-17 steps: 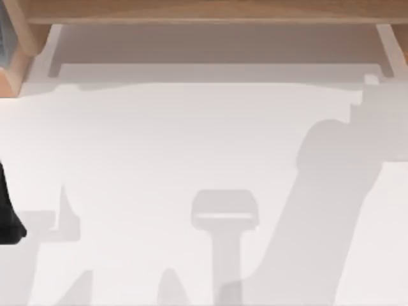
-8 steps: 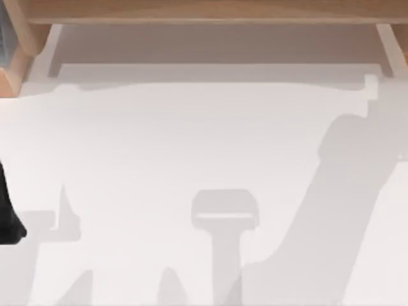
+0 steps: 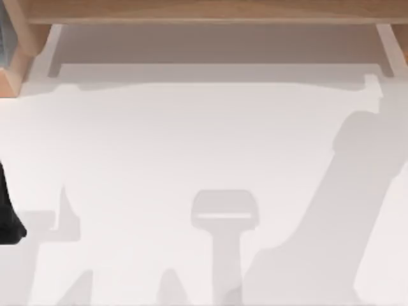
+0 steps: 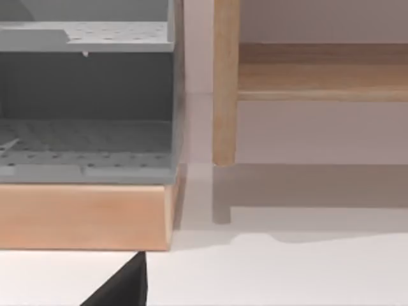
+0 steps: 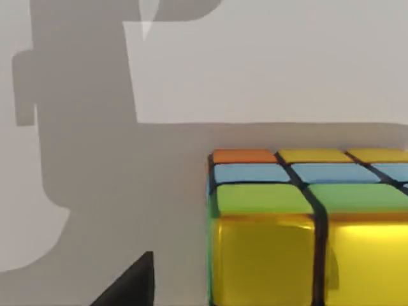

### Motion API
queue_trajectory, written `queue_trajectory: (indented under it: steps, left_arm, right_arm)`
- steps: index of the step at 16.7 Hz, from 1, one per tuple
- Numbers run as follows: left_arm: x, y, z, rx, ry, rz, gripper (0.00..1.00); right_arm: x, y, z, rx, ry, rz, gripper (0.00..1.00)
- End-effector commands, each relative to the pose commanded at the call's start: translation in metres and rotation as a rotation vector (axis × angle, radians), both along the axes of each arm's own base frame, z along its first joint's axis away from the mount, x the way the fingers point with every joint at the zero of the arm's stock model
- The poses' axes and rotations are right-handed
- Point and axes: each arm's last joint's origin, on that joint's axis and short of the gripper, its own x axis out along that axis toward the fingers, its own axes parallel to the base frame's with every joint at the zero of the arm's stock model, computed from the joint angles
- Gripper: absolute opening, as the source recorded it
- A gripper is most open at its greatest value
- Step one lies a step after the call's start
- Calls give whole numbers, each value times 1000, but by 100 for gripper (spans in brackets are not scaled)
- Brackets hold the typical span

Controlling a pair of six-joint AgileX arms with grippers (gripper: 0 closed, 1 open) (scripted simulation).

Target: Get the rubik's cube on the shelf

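Rubik's cube (image 5: 306, 236) sits on the bench (image 3: 191, 140) beside the right wrist; finger state indeterminate. Centre fingers squarely before pinching.

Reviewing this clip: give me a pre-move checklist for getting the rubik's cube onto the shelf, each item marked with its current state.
1. Rubik's cube located: ok, close in the right wrist view, resting on the white table.
2. Cube gripped by the right gripper: cannot tell.
3. Shelf board free for placing: cannot tell, just its front edge shows from above.
4. Left arm out of the way: ok, at the table's left edge.
5. Grey rack beside the shelf post: ok, away from the cube.
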Motion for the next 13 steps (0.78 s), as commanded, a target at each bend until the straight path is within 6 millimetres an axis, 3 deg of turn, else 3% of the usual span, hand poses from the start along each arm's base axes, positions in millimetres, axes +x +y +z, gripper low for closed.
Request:
queue_trajectory:
  steps: [11,13]
  left_arm:
    - [0,0,0,0,0,0,100]
    - [0,0,0,0,0,0,100]
  right_arm:
    - [0,0,0,0,0,0,2]
    - [0,0,0,0,0,0,0]
